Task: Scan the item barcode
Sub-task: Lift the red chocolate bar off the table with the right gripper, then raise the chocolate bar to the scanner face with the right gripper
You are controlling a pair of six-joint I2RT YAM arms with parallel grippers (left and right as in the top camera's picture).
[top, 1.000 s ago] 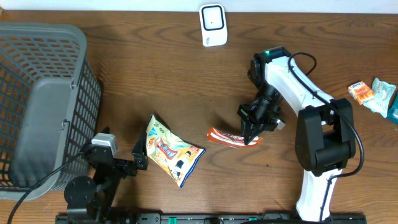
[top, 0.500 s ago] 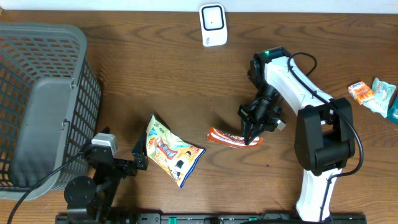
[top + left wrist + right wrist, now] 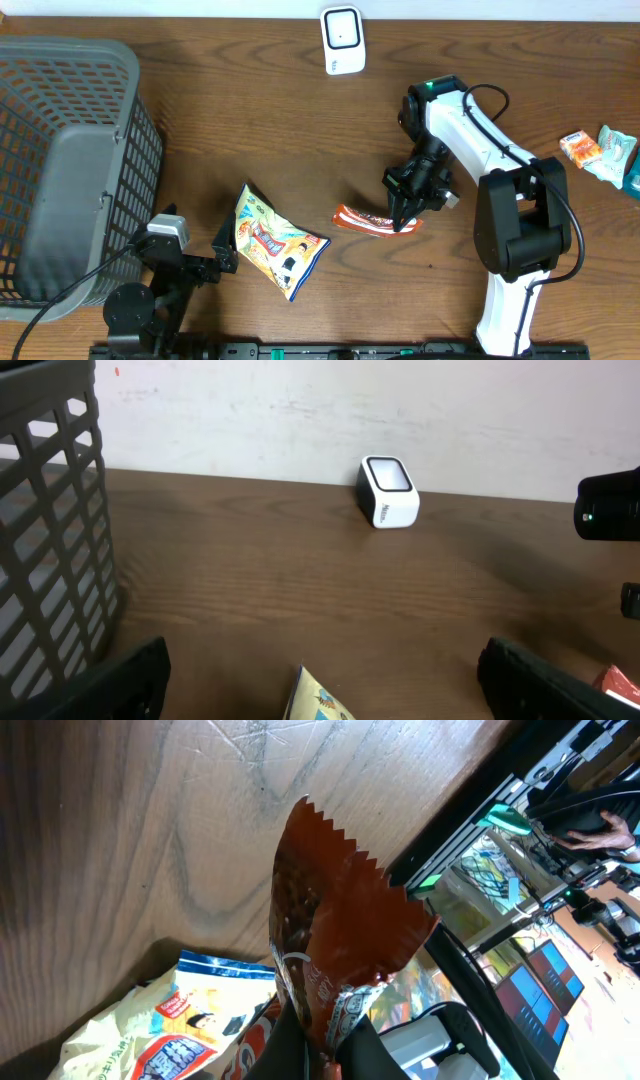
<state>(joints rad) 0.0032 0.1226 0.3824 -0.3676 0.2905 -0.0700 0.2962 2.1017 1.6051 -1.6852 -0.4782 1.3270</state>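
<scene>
A small red-brown snack packet [image 3: 372, 220] is held in the air just right of the table's middle, and my right gripper [image 3: 403, 224] is shut on its right end. In the right wrist view the packet [image 3: 335, 935] stands up from between the fingers [image 3: 300, 1045], its serrated edge on top. The white barcode scanner [image 3: 342, 40] stands at the back edge, also seen in the left wrist view as scanner [image 3: 388, 492]. My left gripper [image 3: 225, 250] rests open near the front left, beside a yellow and blue chip bag [image 3: 275, 243] whose corner [image 3: 318, 702] shows between its jaws.
A large grey mesh basket [image 3: 65, 160] fills the left side. More small packets [image 3: 600, 152] lie at the far right edge. The right arm's white base [image 3: 510, 290] stands at the front right.
</scene>
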